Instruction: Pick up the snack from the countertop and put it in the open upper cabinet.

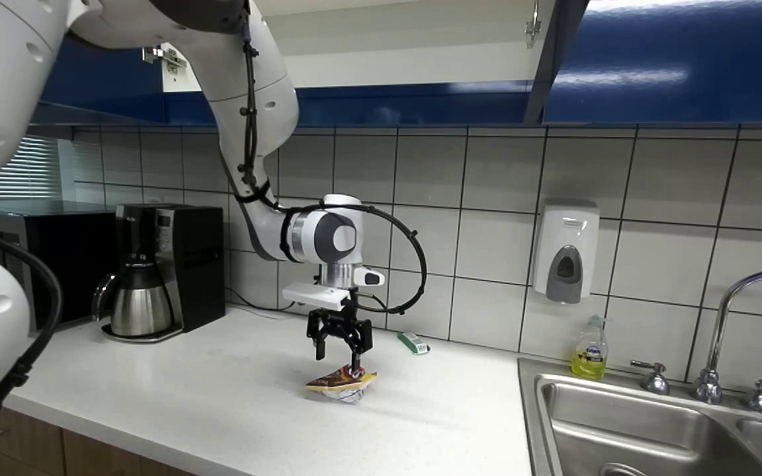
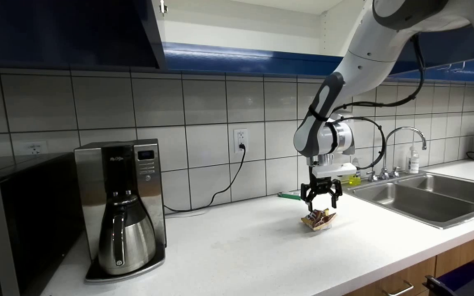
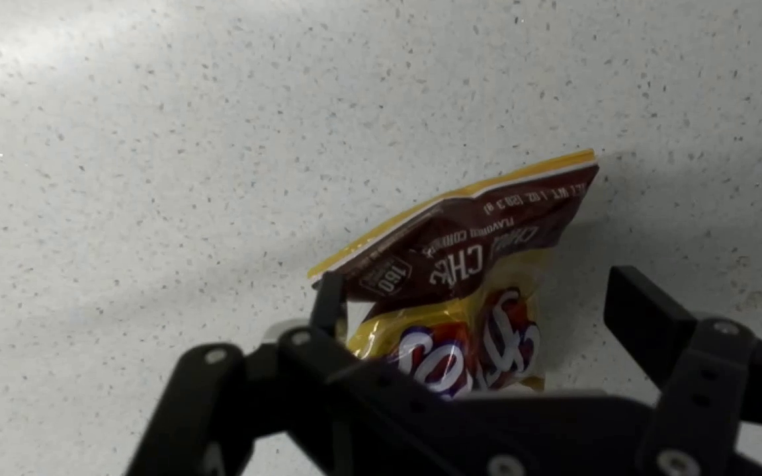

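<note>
The snack, a crinkly brown-red and yellow packet, lies on the white countertop (image 1: 209,410) in both exterior views (image 1: 342,385) (image 2: 318,220). My gripper (image 1: 338,360) is open and points down just above it; it shows also in an exterior view (image 2: 322,206). In the wrist view the snack (image 3: 460,258) sits between the open fingers (image 3: 485,307), closer to the left one. That finger overlaps the packet's left edge; I cannot tell whether they touch. The gripper's body hides the packet's lower end. The upper cabinet (image 1: 381,106) (image 2: 253,57) stands open above, its white interior showing.
A black coffee machine (image 2: 117,205) with a steel carafe and a microwave (image 2: 35,222) stand at one end of the counter. A steel sink (image 1: 619,423) is at the other. A green-and-white item (image 1: 413,342) lies near the wall. A soap dispenser (image 1: 566,251) hangs on the tiles.
</note>
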Tool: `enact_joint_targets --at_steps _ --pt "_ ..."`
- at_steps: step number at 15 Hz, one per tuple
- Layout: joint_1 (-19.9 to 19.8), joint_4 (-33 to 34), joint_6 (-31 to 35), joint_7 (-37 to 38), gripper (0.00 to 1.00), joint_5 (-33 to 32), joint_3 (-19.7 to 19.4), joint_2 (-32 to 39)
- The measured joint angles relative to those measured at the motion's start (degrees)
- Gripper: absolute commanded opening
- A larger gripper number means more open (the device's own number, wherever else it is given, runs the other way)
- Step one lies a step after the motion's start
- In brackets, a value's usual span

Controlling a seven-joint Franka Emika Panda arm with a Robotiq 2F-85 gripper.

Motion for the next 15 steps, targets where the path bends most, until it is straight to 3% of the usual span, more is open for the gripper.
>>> enact_joint_targets --at_steps 15 --pt "0.6 5.0 0.8 5.8 1.00 0.1 0.0 5.6"
